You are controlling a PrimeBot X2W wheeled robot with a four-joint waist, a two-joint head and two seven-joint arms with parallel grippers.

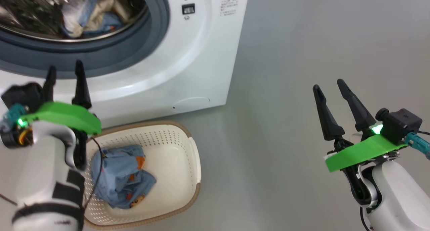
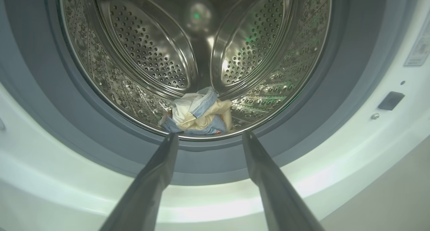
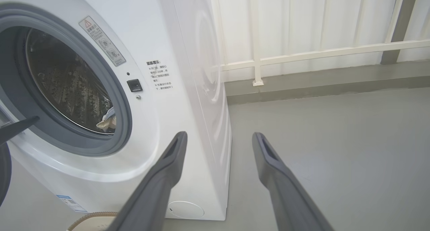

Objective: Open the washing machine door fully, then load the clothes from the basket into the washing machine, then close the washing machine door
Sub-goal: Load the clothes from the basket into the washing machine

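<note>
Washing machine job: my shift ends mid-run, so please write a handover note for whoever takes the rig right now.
Left claw: open, empty, raised before the washing machine opening.
Right claw: open, empty, above the floor to the machine's right.
The cream garment lies at the front of the drum. The light blue garment is in the basket on the floor before the machine.
Done: opening uncovered, one garment loaded.
Left: load the blue garment, then shut the machine.
</note>
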